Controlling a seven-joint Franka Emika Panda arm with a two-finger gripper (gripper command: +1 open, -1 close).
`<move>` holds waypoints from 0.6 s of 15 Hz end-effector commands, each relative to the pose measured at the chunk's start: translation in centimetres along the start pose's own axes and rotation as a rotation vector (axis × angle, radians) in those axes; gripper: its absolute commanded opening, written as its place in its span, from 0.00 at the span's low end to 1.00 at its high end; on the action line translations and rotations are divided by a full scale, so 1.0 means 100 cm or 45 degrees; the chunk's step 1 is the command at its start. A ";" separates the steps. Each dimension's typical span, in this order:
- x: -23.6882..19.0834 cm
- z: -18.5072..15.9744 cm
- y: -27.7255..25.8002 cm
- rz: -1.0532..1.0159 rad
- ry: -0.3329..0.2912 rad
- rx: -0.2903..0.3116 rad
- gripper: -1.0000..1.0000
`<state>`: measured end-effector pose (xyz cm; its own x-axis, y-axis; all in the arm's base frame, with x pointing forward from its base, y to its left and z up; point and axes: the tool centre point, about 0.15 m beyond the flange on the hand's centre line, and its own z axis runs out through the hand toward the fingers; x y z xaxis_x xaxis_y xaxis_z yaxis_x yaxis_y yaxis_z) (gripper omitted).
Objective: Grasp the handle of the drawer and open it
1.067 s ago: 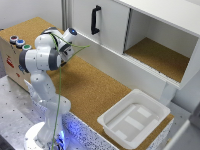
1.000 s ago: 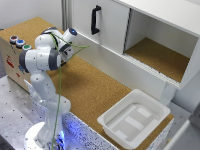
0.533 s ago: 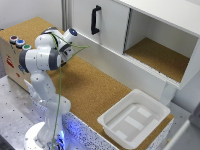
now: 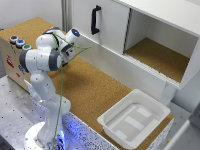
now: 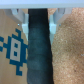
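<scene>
The arm is sitting folded at the exterior view's left, its gripper (image 4: 75,48) hanging above the cork-topped counter (image 4: 95,90), well apart from the black handle (image 4: 94,20) it is meant to take. That handle is standing upright on the white drawer front (image 4: 102,22) at the top of the exterior view, beside an open cubby (image 4: 160,55).

In the wrist view, 2 pale fingertips (image 5: 21,19) are showing with a narrow gap between them — the jaws are closed on something dark. A dark vertical band (image 5: 39,50) is running through that gap; what it is I cannot tell.

The handle is looking like a rigid bar, standing off the panel at both ends, so it should not flex or crush. Its smooth finish may be slippery, so the fingers should be closing squarely across its middle — not near an end. The panel itself is probably light, though how stiffly it will move is unknown, so a steady, straight pull seems wise.

A white tray (image 4: 132,120) is resting at the counter's near corner, clear of the path.
</scene>
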<state>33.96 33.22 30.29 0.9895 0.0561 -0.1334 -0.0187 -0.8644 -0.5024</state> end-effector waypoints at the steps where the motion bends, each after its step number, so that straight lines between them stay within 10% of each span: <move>1: 0.011 0.006 0.042 0.012 0.001 0.113 0.00; 9: 0.014 0.002 0.052 0.028 0.013 0.100 0.00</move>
<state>34.02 31.62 30.37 0.9904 0.0465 -0.1299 -0.0262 -0.8613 -0.5075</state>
